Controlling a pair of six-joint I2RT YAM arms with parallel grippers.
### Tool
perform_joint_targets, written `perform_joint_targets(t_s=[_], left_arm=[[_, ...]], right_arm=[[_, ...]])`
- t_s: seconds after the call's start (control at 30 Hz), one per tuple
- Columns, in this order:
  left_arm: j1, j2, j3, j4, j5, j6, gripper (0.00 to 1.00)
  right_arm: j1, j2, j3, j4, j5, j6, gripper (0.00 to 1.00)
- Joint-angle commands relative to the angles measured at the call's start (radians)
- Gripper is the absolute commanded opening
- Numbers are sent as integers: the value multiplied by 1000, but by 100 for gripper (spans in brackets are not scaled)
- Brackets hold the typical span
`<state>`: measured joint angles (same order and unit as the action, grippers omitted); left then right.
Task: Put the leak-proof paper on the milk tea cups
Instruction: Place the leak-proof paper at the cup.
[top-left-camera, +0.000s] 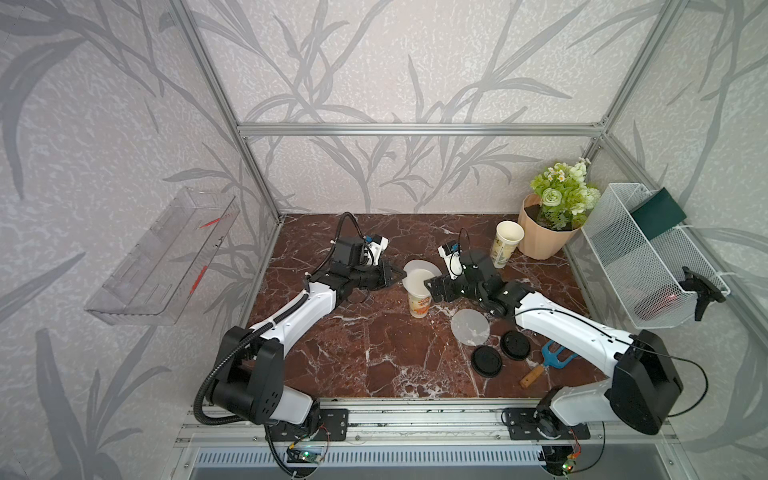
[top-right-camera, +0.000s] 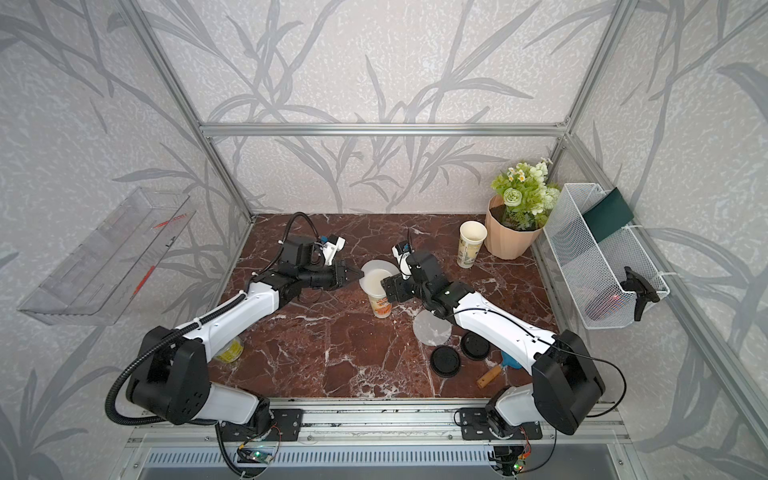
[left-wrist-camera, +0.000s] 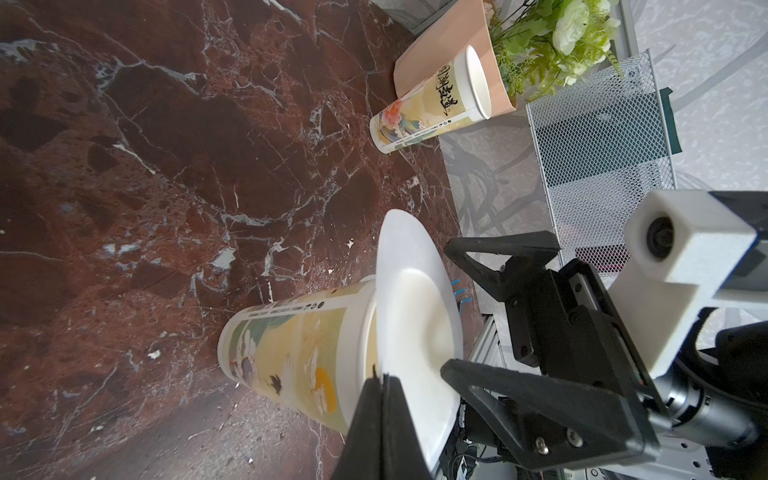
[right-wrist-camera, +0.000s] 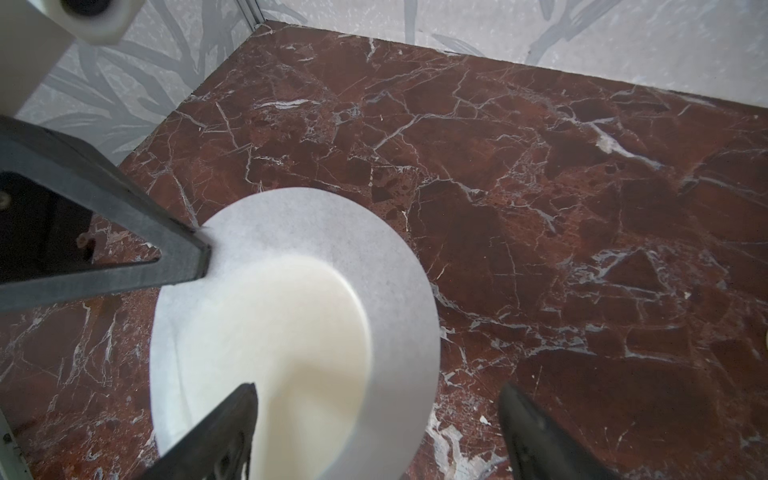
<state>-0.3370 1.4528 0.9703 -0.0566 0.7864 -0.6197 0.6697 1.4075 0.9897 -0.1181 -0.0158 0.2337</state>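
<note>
A milk tea cup (top-left-camera: 419, 303) (top-right-camera: 380, 305) (left-wrist-camera: 291, 353) with orange print stands mid-table. One leak-proof paper (top-left-camera: 417, 274) (top-right-camera: 376, 276) (left-wrist-camera: 411, 299) (right-wrist-camera: 324, 232) lies over its mouth, off-centre and jutting toward the back. My left gripper (top-left-camera: 401, 276) (top-right-camera: 358, 274) (left-wrist-camera: 382, 380) is shut on that disc's left edge. My right gripper (top-left-camera: 430, 286) (right-wrist-camera: 376, 399) hovers open over the cup's right side, holding nothing. The other leak-proof paper (top-left-camera: 470, 327) (top-right-camera: 432, 328) lies flat on the marble. The other milk tea cup (top-left-camera: 506, 245) (top-right-camera: 469, 245) (left-wrist-camera: 432, 108) stands uncovered at the back right.
A peach flower pot (top-left-camera: 540, 237) stands behind the uncovered cup. Two black lids (top-left-camera: 486, 360) (top-left-camera: 515, 344) and a blue fork with a wooden handle (top-left-camera: 548, 361) lie front right. On the right wall hangs a wire basket (top-left-camera: 648, 257). A yellowish jar (top-right-camera: 230, 353) sits under the left arm.
</note>
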Motion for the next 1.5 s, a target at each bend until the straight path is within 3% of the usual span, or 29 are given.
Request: perform_joint_targets(t_s=[0.0,0.93,1.03,1.2,1.37,1.47], left_arm=[[7,-18,21,-35,-8,27,0],[15,13,32,-45,21,23,0],[15,21,37,-49,22,23,3],[16,21,36,-46,27,24,18],[19,13,35,-48,25,24,20],[25,8,33,-54,23,25,29]], right_arm=[[2,-37,-11,2,11,-16,91],[2,-97,-22,-4,35,-15,94],[2,-98,-23,-5,34,-15,94],[1,-101,-25,-5,34,-15,94],[2,-109,-24,-6,33,-14,94],[2,-112,-20,-12,33,-13,95]])
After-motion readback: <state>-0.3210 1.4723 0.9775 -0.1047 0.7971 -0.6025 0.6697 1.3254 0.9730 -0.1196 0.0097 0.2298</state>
